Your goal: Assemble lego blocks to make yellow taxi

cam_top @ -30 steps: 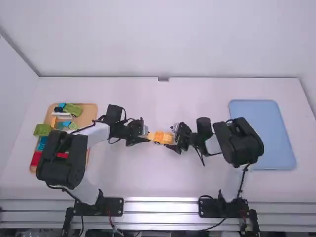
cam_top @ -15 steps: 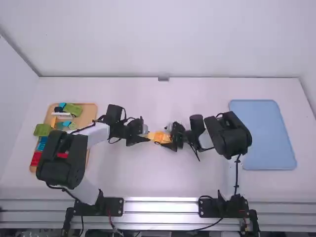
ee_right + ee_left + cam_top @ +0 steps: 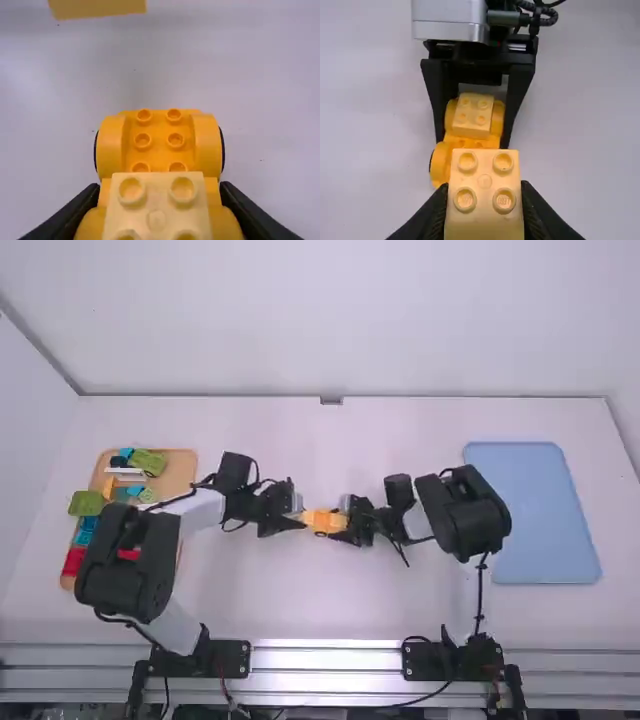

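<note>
Apparently at block-onto-base stage: one block seated, second in hand.
Left gripper (image 3: 482,197) clamped on a pale yellow block (image 3: 485,220), studs up; right gripper (image 3: 160,192) closed about the sides of the wheeled base (image 3: 159,140), around mid-table, with the seated block (image 3: 157,202) on top between its fingers. Base has bare studs on the end facing the left arm; held block appears just off that end, apart from it. Spare bricks on the wooden tray (image 3: 179,476), left side. Next move, my reading: carry held block over the bare studs, square it, press straight down while the right gripper braces the base. A skewed press could leave it half seated.
</note>
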Available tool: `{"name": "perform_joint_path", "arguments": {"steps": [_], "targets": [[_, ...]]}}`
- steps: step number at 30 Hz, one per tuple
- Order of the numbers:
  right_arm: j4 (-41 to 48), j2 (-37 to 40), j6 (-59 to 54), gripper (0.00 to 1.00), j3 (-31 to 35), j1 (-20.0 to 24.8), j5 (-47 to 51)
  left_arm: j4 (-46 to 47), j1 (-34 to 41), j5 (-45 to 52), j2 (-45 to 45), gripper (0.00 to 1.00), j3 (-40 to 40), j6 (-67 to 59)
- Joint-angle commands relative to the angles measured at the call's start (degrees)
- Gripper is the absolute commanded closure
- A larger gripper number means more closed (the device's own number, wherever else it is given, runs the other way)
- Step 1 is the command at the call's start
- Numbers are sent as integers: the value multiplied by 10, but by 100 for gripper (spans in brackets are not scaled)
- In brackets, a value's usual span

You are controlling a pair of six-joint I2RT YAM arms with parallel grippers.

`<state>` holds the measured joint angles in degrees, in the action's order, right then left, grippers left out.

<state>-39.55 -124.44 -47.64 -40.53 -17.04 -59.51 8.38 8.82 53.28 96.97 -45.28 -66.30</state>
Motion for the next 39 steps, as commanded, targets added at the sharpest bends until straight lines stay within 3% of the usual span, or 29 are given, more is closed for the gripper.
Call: {"name": "perform_joint_path", "arguments": {"steps": [1,8,14,24,39], "targets": [[18,-8,-55,57,0,12,-32,0,19,12,8,95,0,5],[50,-8,-64,56,1,23,-37,-90,53,9,8,98,39,43],[100,-8,-84,56,-12,7,-19,-200,56,-2,8,98,87,117],[188,-8,-84,56,-64,-19,43,-212,52,-18,16,98,92,129],[250,-8,-129,54,-82,-14,39,-188,57,-30,81,98,39,128]]}}
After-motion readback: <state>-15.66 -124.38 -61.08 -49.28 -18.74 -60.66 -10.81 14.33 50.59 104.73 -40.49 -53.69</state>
